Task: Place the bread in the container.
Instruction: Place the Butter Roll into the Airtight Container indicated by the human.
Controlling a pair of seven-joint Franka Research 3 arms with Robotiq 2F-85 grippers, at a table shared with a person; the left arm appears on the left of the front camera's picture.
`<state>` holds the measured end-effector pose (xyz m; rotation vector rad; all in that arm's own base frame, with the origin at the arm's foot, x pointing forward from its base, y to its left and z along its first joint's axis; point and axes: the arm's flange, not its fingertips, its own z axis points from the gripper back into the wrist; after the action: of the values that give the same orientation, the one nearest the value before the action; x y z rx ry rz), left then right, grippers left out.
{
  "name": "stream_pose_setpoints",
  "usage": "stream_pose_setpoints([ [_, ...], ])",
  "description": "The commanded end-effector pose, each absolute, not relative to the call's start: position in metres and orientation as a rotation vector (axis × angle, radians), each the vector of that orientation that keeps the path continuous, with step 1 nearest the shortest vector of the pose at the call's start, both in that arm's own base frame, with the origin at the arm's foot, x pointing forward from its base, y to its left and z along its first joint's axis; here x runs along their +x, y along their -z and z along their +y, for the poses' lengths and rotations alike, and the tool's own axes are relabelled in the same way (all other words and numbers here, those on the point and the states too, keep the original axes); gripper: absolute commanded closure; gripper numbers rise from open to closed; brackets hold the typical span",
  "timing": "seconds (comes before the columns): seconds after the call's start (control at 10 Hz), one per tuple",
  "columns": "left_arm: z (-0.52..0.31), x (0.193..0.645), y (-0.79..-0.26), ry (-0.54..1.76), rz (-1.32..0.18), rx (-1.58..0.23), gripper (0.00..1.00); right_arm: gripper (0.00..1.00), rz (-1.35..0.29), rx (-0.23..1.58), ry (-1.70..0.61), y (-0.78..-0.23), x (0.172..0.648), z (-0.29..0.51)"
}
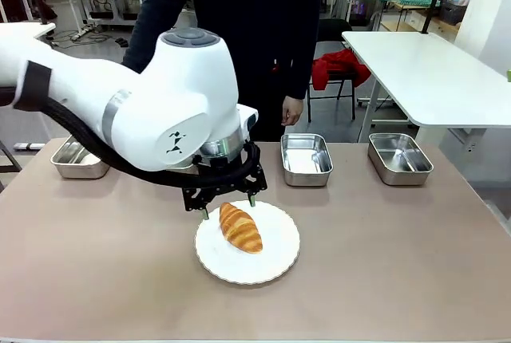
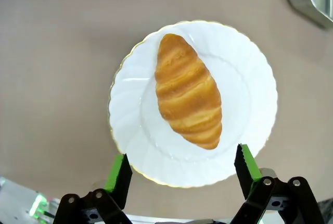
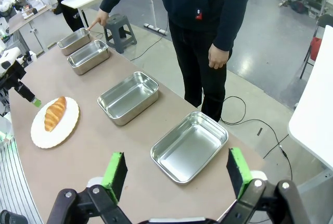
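The bread (image 1: 240,227), a golden-brown croissant, lies on a round white plate (image 1: 275,263) at the middle of the table. My left gripper (image 1: 227,203) hangs open just above the plate's far edge, its green pads (image 2: 119,174) either side of the plate rim and clear of the bread (image 2: 188,99). Several steel containers line the far edge: one (image 1: 306,159) mid-table, one (image 1: 399,158) at the right, one (image 1: 78,159) half hidden behind my left arm. My right gripper (image 3: 177,174) is open and holds nothing, high up, off to the right of the nearest container (image 3: 190,146).
A person stands at the far side. One hand (image 1: 292,109) hangs by the middle pan, the other hand (image 3: 96,23) points down by the farthest pan (image 3: 73,40). White tables and a chair stand behind.
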<state>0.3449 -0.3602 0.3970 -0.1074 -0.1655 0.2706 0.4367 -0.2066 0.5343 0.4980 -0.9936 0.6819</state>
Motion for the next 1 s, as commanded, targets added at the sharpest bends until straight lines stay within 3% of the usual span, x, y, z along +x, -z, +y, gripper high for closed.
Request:
stream_pose_setpoints([
  [0.0, -0.376, 0.359, -0.381, -0.342, -0.166, -0.109, 0.0, 0.0, -0.993, 0.496, -0.693, -0.535, 0.435, -0.206],
  [0.4, -0.364, 0.348, -0.388, -0.304, -0.157, -0.104, 0.0, 0.0, -0.993, 0.496, -0.693, -0.535, 0.435, -0.206],
  [0.9, -0.368, 0.384, -0.355, -0.39, -0.114, -0.139, 0.0, 0.0, -0.993, 0.496, -0.693, -0.535, 0.435, -0.206],
])
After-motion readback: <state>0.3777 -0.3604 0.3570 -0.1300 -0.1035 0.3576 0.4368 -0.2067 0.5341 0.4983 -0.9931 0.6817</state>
